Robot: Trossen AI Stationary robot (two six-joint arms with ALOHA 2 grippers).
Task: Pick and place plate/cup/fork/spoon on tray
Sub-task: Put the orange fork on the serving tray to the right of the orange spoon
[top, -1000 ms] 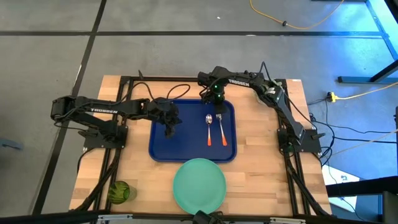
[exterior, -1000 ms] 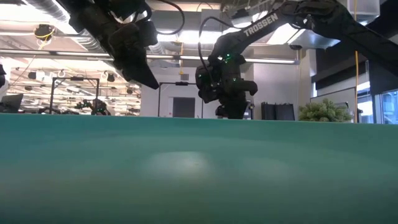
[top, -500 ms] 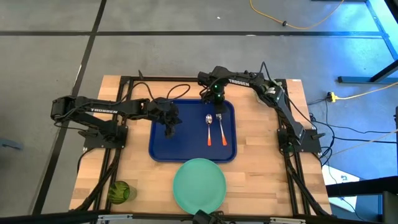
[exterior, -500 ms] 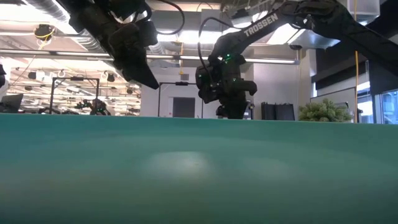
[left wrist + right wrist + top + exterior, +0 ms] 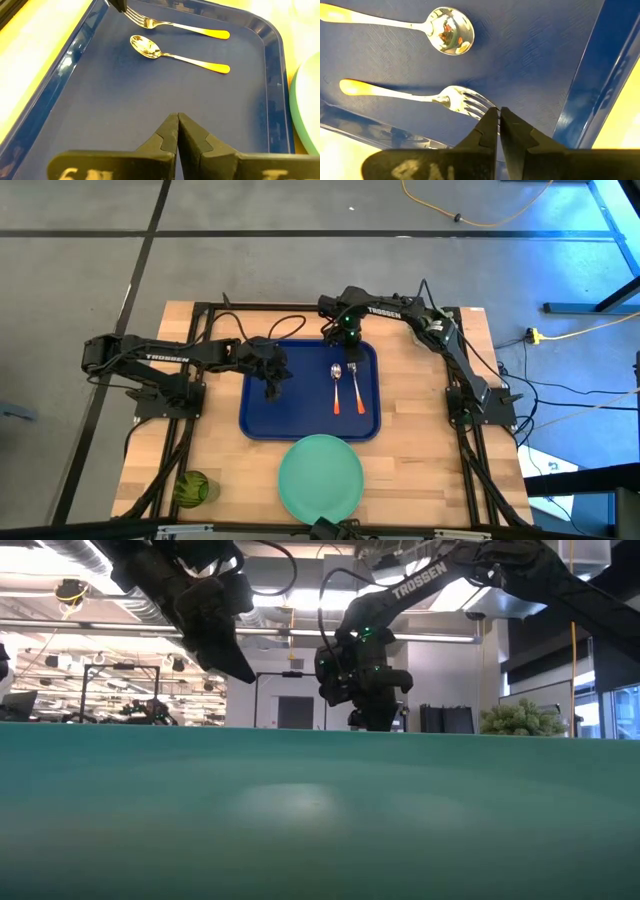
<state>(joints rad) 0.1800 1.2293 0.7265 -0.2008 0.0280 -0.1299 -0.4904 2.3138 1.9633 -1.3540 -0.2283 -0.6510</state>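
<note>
The dark blue tray [image 5: 258, 415] lies at the table's middle. On its right half lie the spoon [image 5: 337, 385] and the fork [image 5: 355, 387] side by side, orange handles toward the near edge; both also show in the left wrist view, the spoon [image 5: 175, 54] and the fork [image 5: 175, 25]. The mint-green plate [image 5: 320, 477] rests flat on the table near the front edge. The dark-green cup [image 5: 192, 488] stands at the front left. My left gripper [image 5: 177, 131] is shut and empty above the tray's left half. My right gripper [image 5: 499, 125] is shut at the fork's tines [image 5: 465, 97]. My right gripper points its shut fingertips down at the tine end of the fork [image 5: 470, 102], which lies flat on the tray. I cannot tell whether the fingertips touch the tines or hover just above them.
The tray's raised rim [image 5: 590, 85] runs close beside my right gripper at the far edge. Bare wood lies left and right of the tray. In the low view the plate's rim [image 5: 320, 810] fills the lower half and hides the tray.
</note>
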